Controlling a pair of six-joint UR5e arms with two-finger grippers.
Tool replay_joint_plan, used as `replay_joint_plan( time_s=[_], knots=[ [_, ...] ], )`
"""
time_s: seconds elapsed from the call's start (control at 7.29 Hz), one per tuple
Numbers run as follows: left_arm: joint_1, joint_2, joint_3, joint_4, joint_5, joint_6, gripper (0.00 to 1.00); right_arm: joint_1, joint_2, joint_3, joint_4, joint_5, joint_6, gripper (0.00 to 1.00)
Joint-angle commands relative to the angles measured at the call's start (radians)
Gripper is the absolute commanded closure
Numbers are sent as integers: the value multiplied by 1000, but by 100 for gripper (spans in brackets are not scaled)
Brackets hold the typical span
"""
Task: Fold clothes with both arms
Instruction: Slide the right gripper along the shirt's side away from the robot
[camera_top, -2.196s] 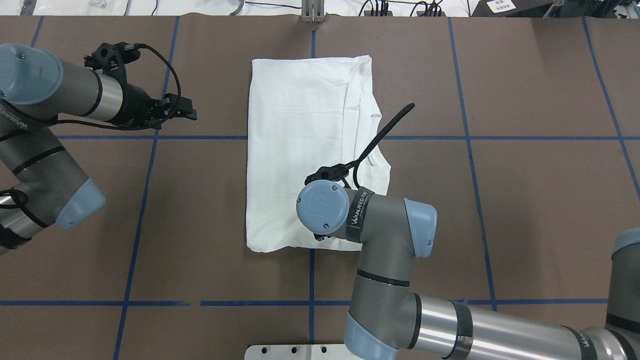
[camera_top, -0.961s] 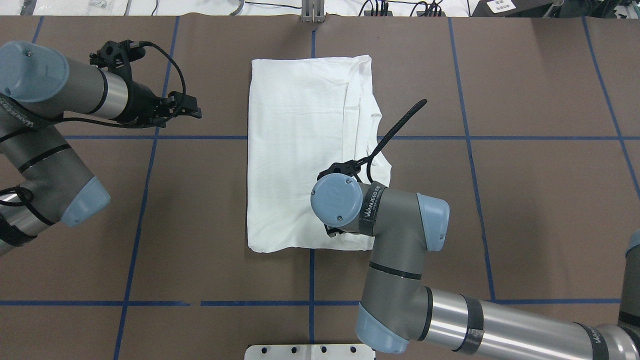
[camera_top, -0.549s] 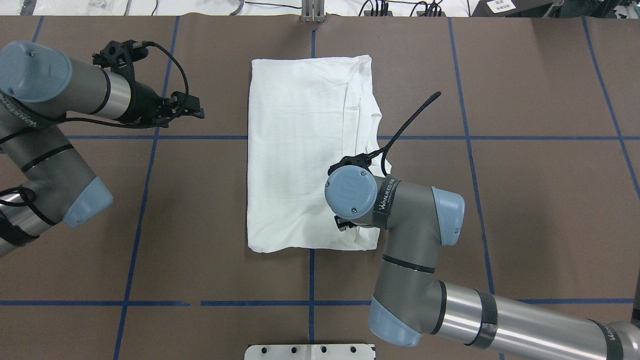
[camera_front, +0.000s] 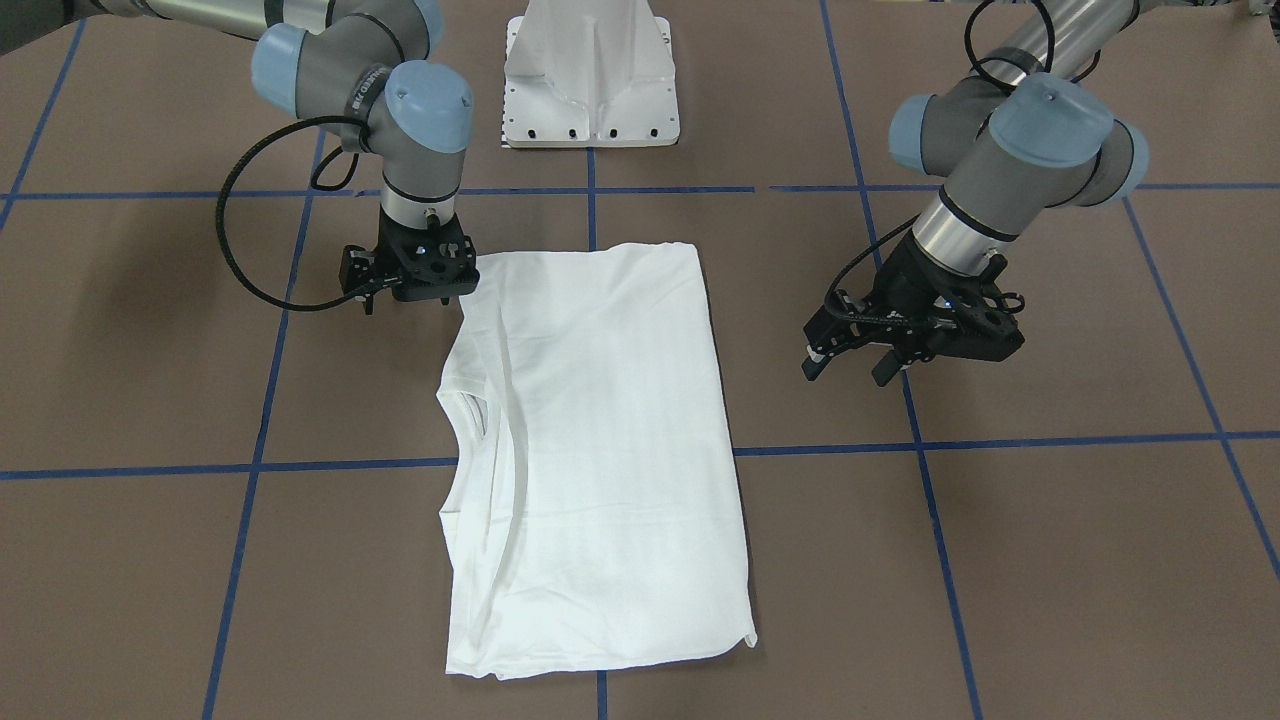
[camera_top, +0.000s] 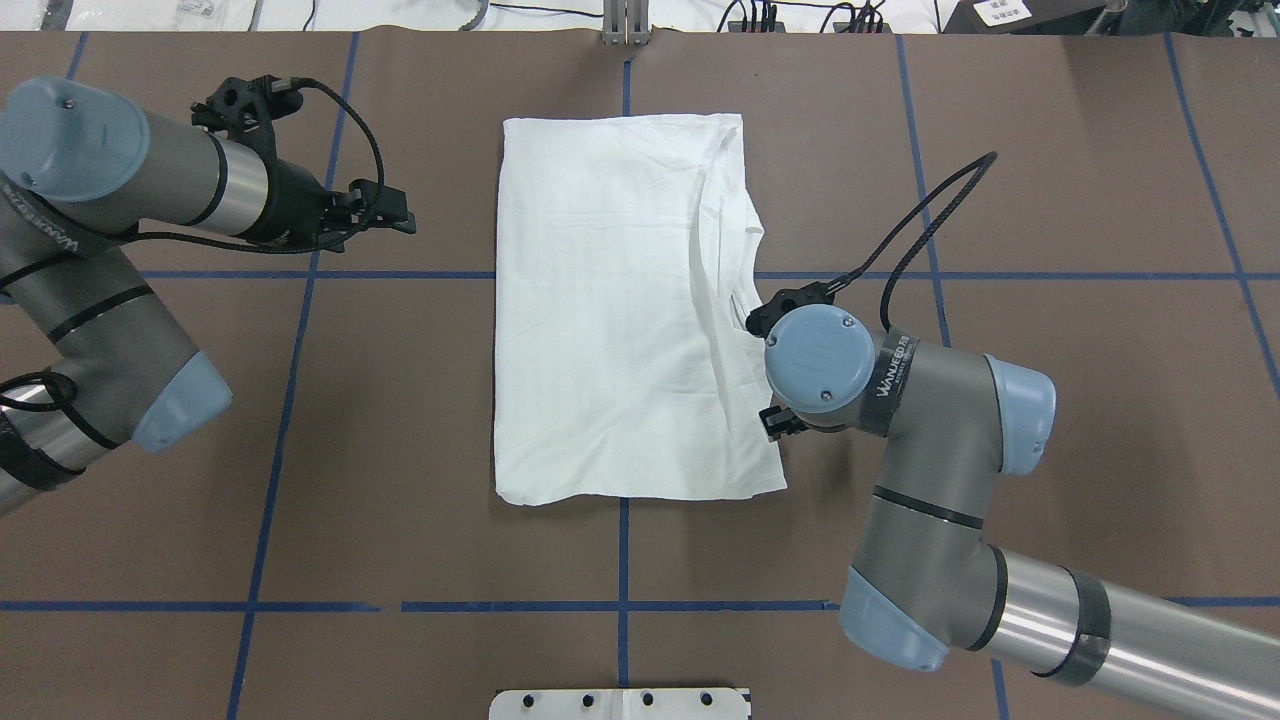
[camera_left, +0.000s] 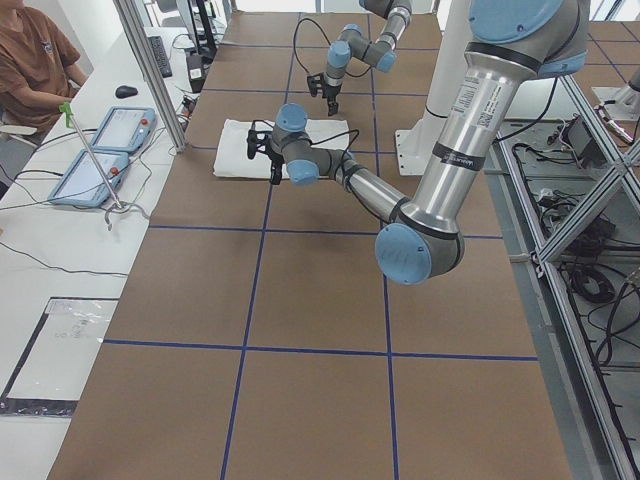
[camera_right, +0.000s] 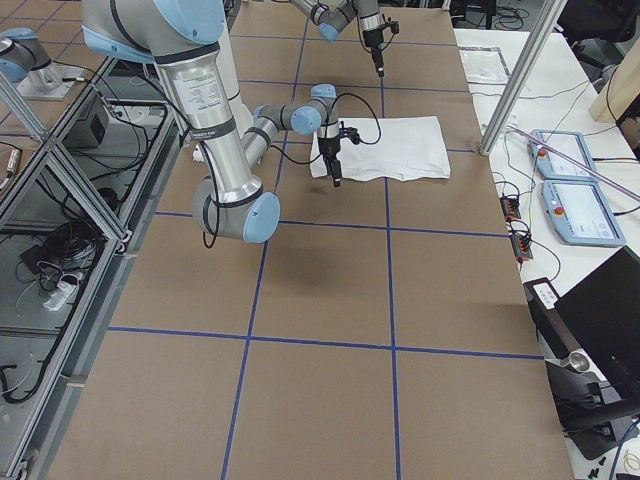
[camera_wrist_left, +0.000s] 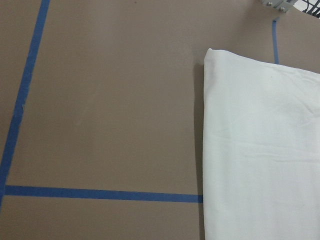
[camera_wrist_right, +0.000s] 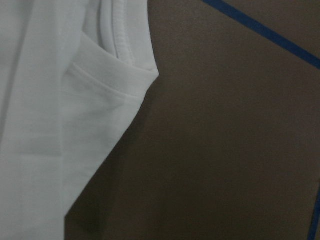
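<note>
White T-shirt (camera_top: 600, 320), folded flat on table (camera_top: 400, 450).
L gripper (camera_front: 848, 368) well off T-shirt, fingers apart, empty. R gripper (camera_front: 406, 300) just beside its corner, also apart, empty.

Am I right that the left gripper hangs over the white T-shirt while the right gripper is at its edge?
Not quite: the left gripper hangs over bare table beside the white T-shirt, as the overhead view shows; the right gripper is at its edge.

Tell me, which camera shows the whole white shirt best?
The front-facing view: the folded shirt shows nearly whole, large and flat. Overhead, the right arm overlaps one edge. The side views show it small and far; the wrist cameras catch only bits of its edge.
</note>
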Motion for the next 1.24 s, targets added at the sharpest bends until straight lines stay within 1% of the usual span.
replay_joint_plan(
  time_s=[0.0,0.27,0.41,0.55,0.69,1.1],
  knots=[
    [2,-4,2,0,-1,2,0,37,23,32,21,1,10,0],
    [1,-7,6,0,-3,7,0,82,60,15,108,7,10,0],
    [1,-7,11,0,-3,8,0,94,142,-89,172,7,24,0],
    [1,-7,21,-1,-2,8,0,97,228,-248,273,9,67,0],
    [2,-4,22,-1,-2,10,0,99,268,-343,342,9,72,0],
    [2,-7,25,-1,-1,10,0,112,266,-391,348,9,63,0]
  ],
)
